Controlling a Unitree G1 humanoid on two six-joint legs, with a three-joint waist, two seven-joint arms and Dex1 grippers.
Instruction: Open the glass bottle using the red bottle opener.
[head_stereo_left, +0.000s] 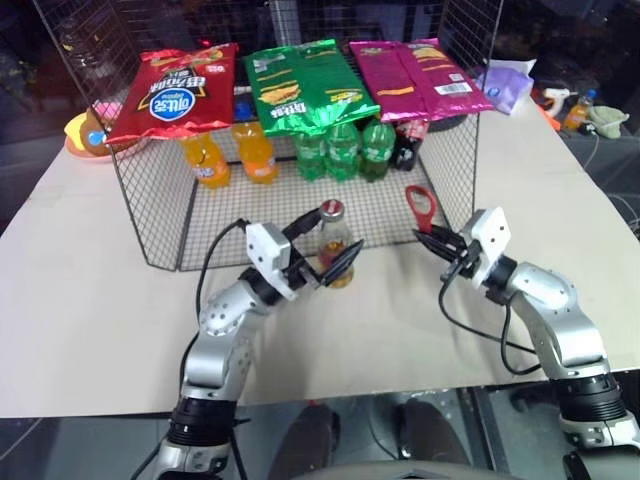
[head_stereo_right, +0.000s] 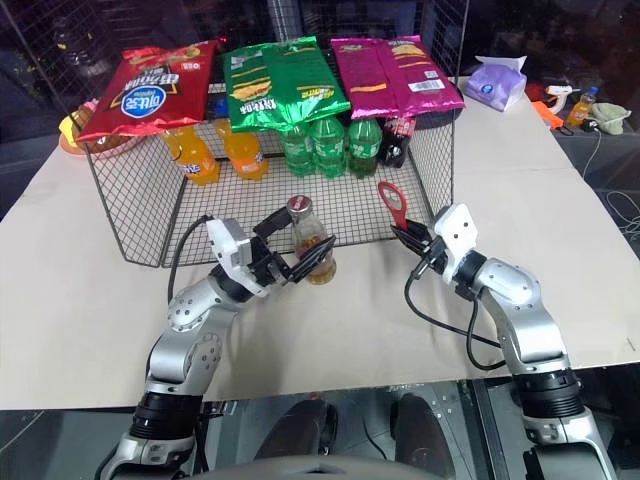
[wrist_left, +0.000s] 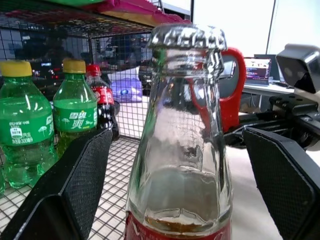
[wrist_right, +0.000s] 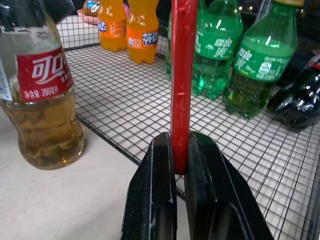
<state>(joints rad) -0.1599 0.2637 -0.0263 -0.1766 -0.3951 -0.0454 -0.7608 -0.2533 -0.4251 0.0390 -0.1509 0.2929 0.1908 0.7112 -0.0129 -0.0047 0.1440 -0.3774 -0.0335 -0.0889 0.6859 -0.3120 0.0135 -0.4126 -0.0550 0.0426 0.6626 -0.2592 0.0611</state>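
I have the glass bottle (head_stereo_left: 335, 246) standing upright on the table (head_stereo_left: 90, 290), just in front of the wire rack (head_stereo_left: 150, 215), its cap (head_stereo_left: 332, 209) still on. My left gripper (head_stereo_left: 322, 262) sits around the bottle with its fingers spread wide; in the left wrist view there is clear daylight between each pad and the glass, so nothing is actually steadying it. My right gripper (head_stereo_left: 428, 238) has its fingers pressed together on the handle of the red bottle opener (head_stereo_left: 420, 207), which stands up with the ring end on top, off to the right of the bottle and apart from the cap. My worry is the unheld bottle: if I bring the opener across and lever on the cap before the left fingers close, I expect the bottle to tip or skate across the table, and the liquid inside would go with it. Closing too hard or off-centre on smooth glass could also squirt it sideways. The other risk is the opener itself: it is pinched only at the very end of a thin handle, so a prying load may twist it in the pads or pull it out. The rack's wire edge is close behind, and a wide swing could snag it.
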